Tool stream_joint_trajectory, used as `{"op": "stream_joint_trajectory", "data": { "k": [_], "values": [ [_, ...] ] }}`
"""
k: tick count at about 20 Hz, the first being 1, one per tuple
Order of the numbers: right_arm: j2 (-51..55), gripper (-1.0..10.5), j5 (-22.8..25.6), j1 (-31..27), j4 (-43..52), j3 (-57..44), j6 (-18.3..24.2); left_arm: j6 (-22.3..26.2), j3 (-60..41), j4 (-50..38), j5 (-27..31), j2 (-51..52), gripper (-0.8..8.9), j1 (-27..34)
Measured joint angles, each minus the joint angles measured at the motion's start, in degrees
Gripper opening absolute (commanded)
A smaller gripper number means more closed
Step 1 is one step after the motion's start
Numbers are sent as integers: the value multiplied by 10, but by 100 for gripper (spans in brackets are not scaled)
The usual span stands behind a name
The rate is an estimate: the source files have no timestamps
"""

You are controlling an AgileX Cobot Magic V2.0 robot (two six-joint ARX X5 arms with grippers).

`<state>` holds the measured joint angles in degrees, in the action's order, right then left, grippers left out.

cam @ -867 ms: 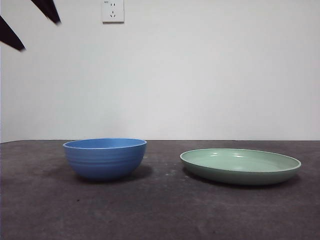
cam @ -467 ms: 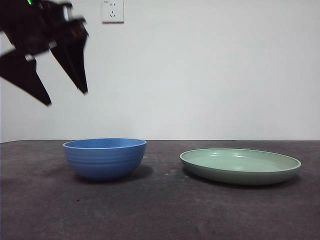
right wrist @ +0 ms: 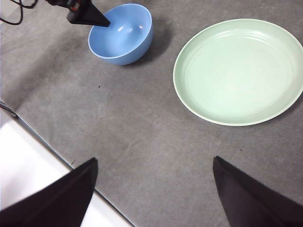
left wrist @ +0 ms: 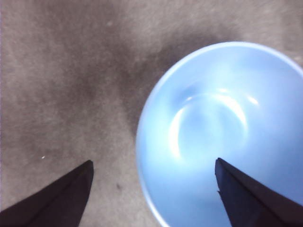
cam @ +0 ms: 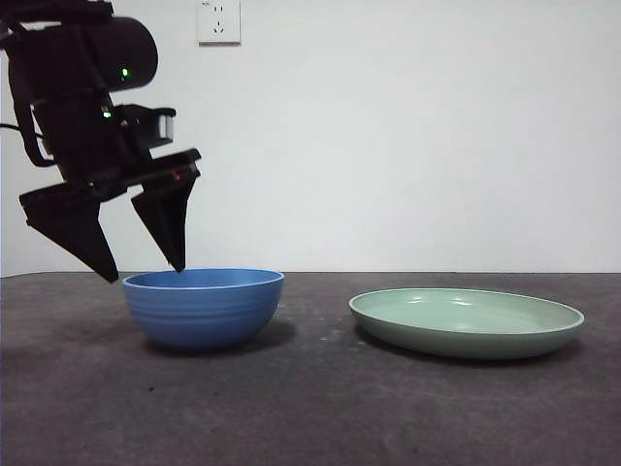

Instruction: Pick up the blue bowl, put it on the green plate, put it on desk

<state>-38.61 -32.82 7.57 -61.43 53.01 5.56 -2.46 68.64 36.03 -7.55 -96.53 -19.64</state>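
The blue bowl [cam: 204,306] stands on the dark desk [cam: 310,408] at the left, and it is also seen in the wrist views [left wrist: 222,137] [right wrist: 121,33]. My left gripper [cam: 146,274] hangs open right over the bowl's left rim, one jaw above the inside and one outside it, holding nothing [left wrist: 154,163]. To the bowl's right the green plate [cam: 467,321] lies empty on the desk [right wrist: 238,71]. High above the desk's near side, my right gripper [right wrist: 154,163] stays open and holds nothing.
A white wall with a power socket [cam: 218,20] closes off the back. The desk's edge [right wrist: 52,151], with a white surface beyond it, shows in the right wrist view. A black cable [right wrist: 14,14] trails by the left arm.
The left arm has come down from the upper left corner to the bowl's left rim, jaws still open. Bowl and plate have not moved.
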Motion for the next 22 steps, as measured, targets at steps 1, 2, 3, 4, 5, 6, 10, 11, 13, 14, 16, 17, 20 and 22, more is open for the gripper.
{"op": "stream_joint_trajectory", "data": {
  "k": [1,2,3,4,5,6,10,11,13,14,16,17,20,22],
  "values": [
    [0,388,0,0,0,0,0,0,0,-1,2,-6,392,0],
    [0,388,0,0,0,0,0,-2,0,-1,3,-12,391,0],
    [0,388,0,0,0,0,0,-5,0,-1,5,-18,360,0],
    [0,388,0,0,0,0,0,-8,0,-2,11,-21,323,0],
    [0,388,0,0,2,0,0,-11,0,-5,12,-21,294,0],
    [0,388,0,0,4,0,0,-13,1,-11,12,-21,257,0],
    [0,388,0,0,4,0,0,-26,1,-9,13,-21,154,-2],
    [0,388,0,0,4,0,0,-28,1,-7,13,-21,145,-2],
    [0,388,0,0,4,0,0,-29,1,-5,13,-21,141,-3],
    [0,388,0,0,4,0,0,-30,1,-5,13,-21,114,-4],
    [0,388,0,0,4,0,0,-30,1,-3,13,-21,73,-4],
    [0,388,0,0,4,0,0,-30,1,-2,13,-21,58,-4],
    [0,388,0,0,4,0,0,-30,1,1,14,-21,11,-4],
    [0,388,0,0,4,0,0,-33,1,-2,15,-21,11,-4]
  ]
}}
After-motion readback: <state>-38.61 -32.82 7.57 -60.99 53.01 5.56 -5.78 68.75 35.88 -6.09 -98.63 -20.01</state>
